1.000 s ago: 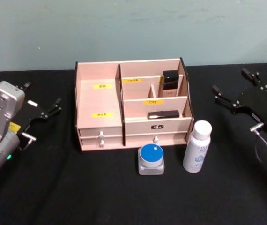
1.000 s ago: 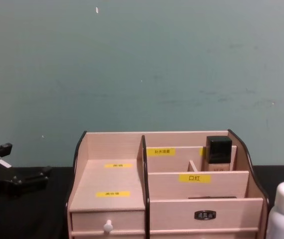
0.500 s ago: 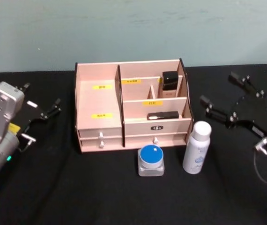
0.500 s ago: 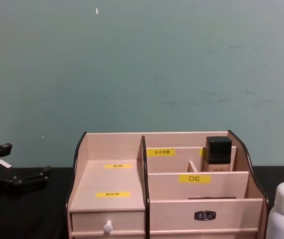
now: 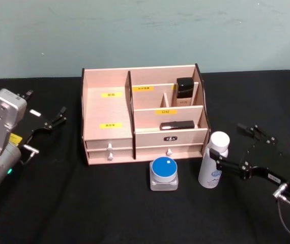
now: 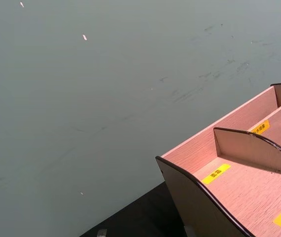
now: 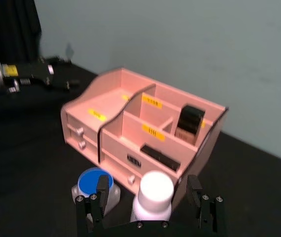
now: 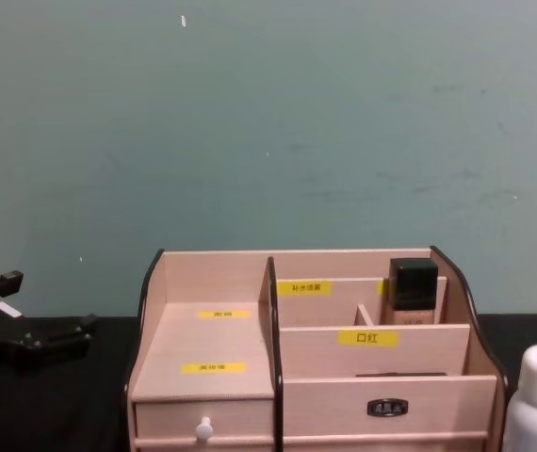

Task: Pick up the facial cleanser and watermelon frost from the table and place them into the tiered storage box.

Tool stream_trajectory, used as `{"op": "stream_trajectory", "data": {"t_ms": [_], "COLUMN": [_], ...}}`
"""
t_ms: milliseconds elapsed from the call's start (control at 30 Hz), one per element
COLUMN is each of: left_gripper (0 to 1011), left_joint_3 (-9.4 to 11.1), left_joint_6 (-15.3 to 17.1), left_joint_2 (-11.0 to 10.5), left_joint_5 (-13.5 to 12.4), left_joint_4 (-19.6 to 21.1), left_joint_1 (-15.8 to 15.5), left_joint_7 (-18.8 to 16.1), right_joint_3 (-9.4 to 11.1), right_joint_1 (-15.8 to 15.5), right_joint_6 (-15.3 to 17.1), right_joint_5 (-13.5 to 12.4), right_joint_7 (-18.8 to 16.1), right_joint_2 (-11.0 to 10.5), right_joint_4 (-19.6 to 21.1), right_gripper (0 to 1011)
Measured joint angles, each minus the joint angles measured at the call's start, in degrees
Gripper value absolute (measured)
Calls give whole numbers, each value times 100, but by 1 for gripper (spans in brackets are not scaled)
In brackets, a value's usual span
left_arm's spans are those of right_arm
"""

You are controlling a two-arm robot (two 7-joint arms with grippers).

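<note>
The right gripper (image 5: 228, 144) was low over the table, on the robot's right side. Its two fingers (image 7: 101, 190) were wide apart. In the right wrist view, the white top of the facial cleanser (image 5: 219, 140) sat between them. One finger looked very close to the bottle. The pictures could not show if it touched. The fingers had not closed on it.

The facial cleanser was a tall white bottle. It stood up straight on the black table (image 5: 84, 203), just in front of the right end of the tiered storage box (image 5: 109, 109). Beside the bottle was the watermelon frost (image 5: 164, 173), which looked like a small jar with a blue lid. It also sat on the table, just in front of the box's drawers.

The box stood at the back, in the middle. A dark-capped bottle (image 5: 184, 90) was in a back part, and a dark flat thing (image 5: 177, 124) lay one step lower. The big part on the left side held nothing.

The left gripper (image 5: 46, 101) was far off to the left of the box, with its fingers apart and nothing in them.

So the job had just begun. Both things were on the table, and none was in the box. It looked like the bottle would be grabbed first. Then it had to be lifted and put in. The jar was left to do too.
</note>
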State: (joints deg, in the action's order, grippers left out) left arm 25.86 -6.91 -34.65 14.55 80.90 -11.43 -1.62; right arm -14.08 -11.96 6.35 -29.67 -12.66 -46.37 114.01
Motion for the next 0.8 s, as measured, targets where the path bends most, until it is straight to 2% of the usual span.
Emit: {"op": "stream_trajectory", "data": {"t_ms": [267,800], "left_gripper": [1009,1010], "left_joint_3": [0,0], "left_joint_6": [0,0], "left_joint_2": [0,0], "left_joint_5": [0,0], "left_joint_4": [0,0], "left_joint_1": [0,0], "left_joint_7": [0,0], "right_joint_3": [-99,-324], "right_joint_1": [72,491], "right_joint_6": [362,492], "right_joint_5": [159,352], "right_joint_7": [26,-346], "right_joint_2": [123,601], "right_joint_4": [-214,-893], "right_gripper": [1003,1002]}}
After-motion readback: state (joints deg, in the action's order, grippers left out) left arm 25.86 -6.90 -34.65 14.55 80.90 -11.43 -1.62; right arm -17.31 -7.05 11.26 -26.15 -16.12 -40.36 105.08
